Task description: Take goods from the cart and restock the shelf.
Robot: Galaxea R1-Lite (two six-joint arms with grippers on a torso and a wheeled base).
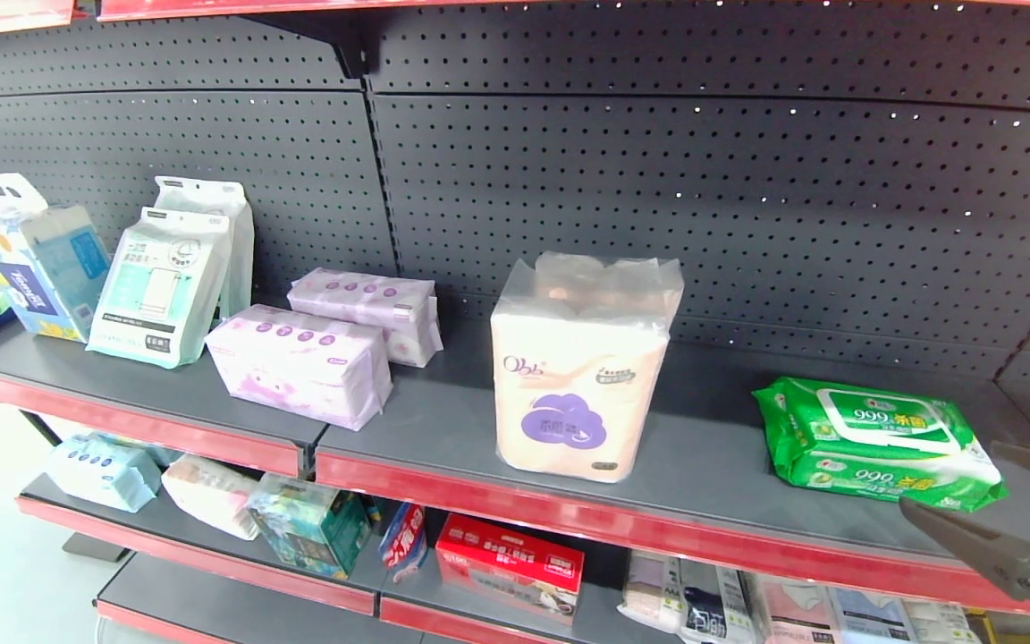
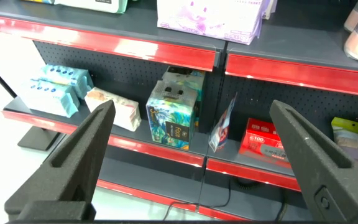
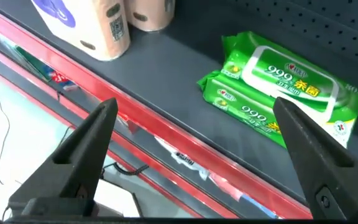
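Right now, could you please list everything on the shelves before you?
wipes pack: one, green, shelf, right end
toilet rolls: one pack, cream and purple, shelf centre
tissue packs: two, purple and white, left of the rolls
pouches: two, mint and white, upright, farther left
red box: one, red, lower shelf
teal box: one, teal, left of the red box
left hand: one, dark grey, open, facing lower shelf
right hand: one, dark grey, open, near the wipes
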